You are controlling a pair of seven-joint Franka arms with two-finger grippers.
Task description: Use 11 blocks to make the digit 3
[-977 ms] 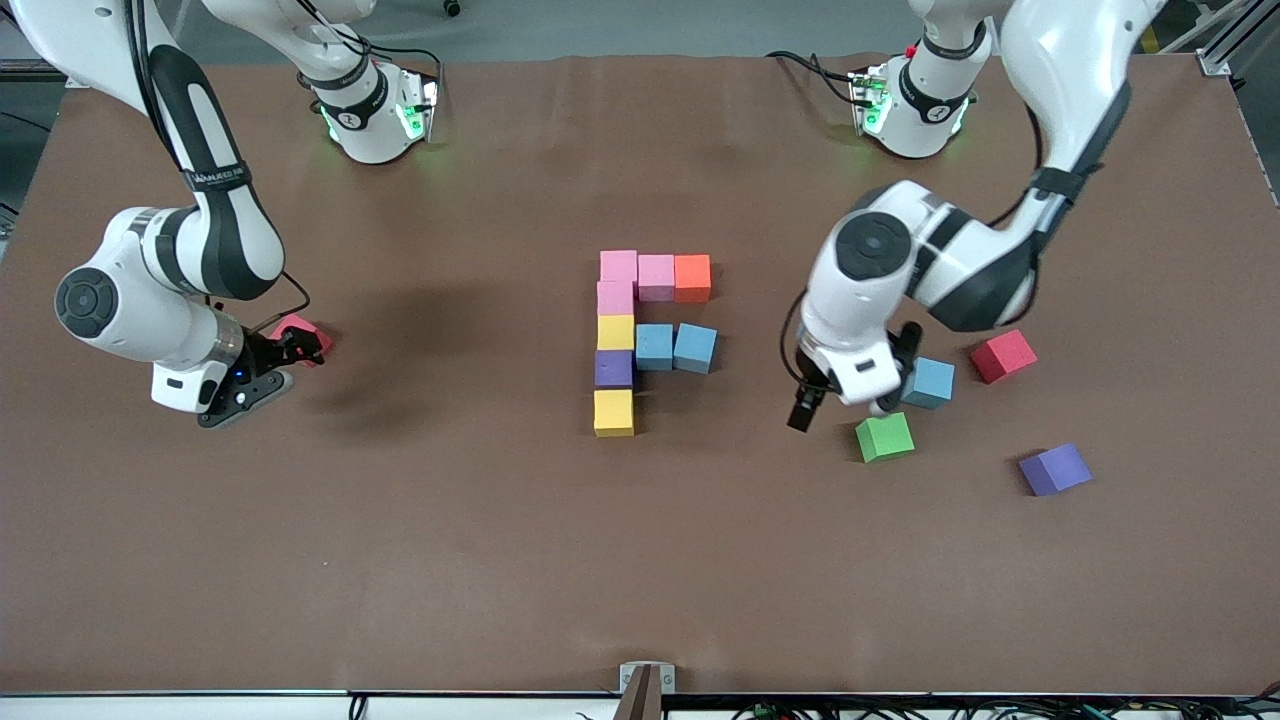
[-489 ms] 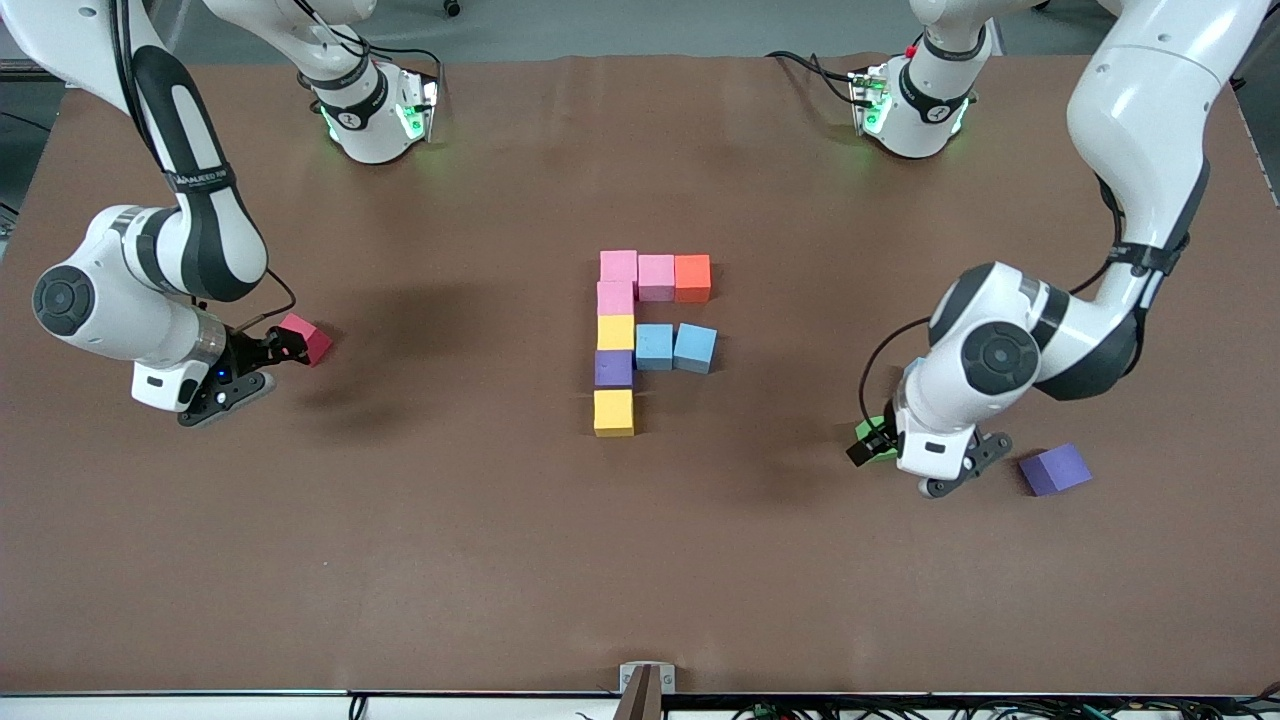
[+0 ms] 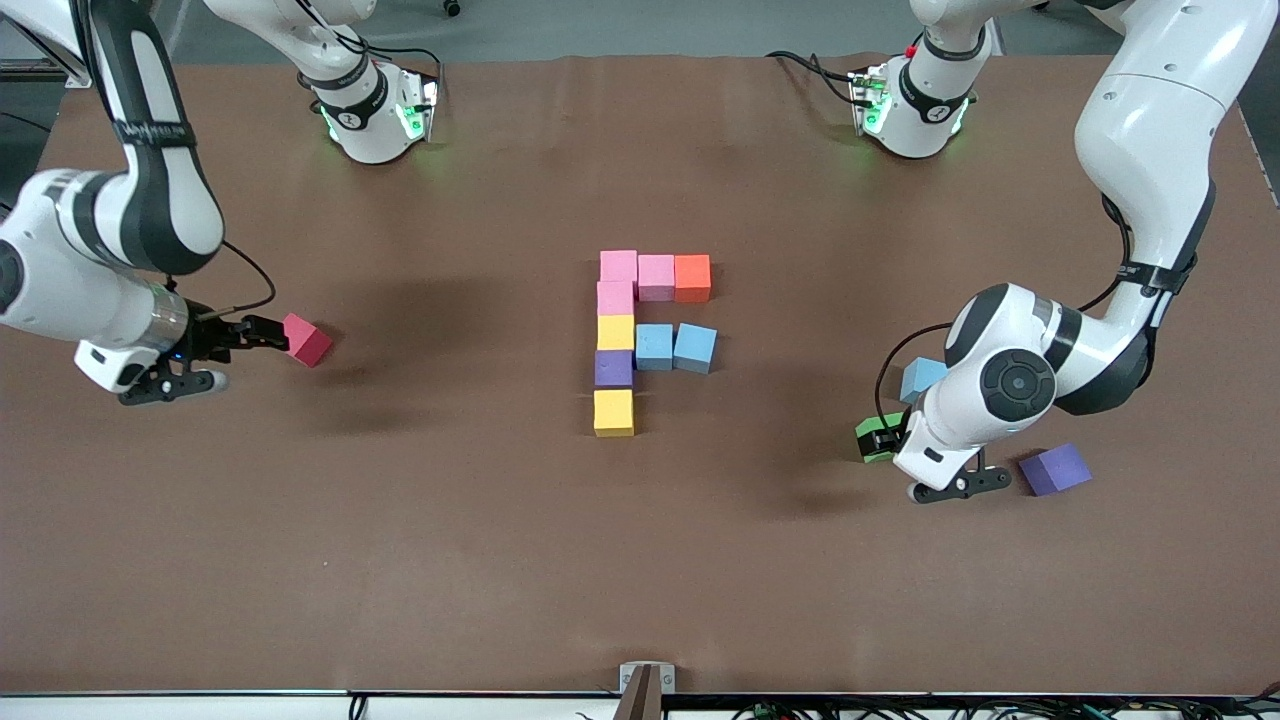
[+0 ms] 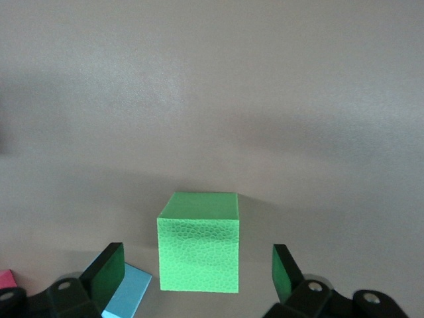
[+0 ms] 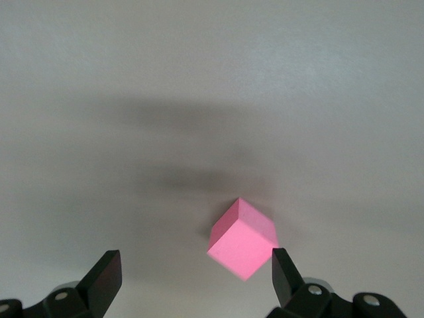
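Nine blocks are joined in the unfinished digit 3 (image 3: 640, 338) at the middle of the table (image 3: 500, 560). Its long axis is formed by a five-cube column running from twelve to six o'clock in the front view: two pink, one yellow, one purple, one yellow (image 3: 614, 412) at the six o'clock end. Two arms are pointed toward three o'clock: a pink cube and an orange cube (image 3: 692, 277) at the twelve o'clock end, and two light blue cubes (image 3: 675, 346) at the middle. At the lowest yellow cube no arm is yet laid.

Toward the left arm's end of the table a green cube (image 3: 872, 434) is framed by the left gripper (image 3: 884, 436), whose fingers (image 4: 106, 273) are spread wide on either side of it without touching. A loose light blue cube (image 3: 918, 378) is seen just beside it at about one o'clock, and a purple cube (image 3: 1055, 469) lies at about four o'clock, apart.

Toward the right arm's end, the right gripper (image 3: 262, 335) is held wide open and empty, with a red cube (image 3: 306, 340) just off its fingertips (image 5: 105, 278).
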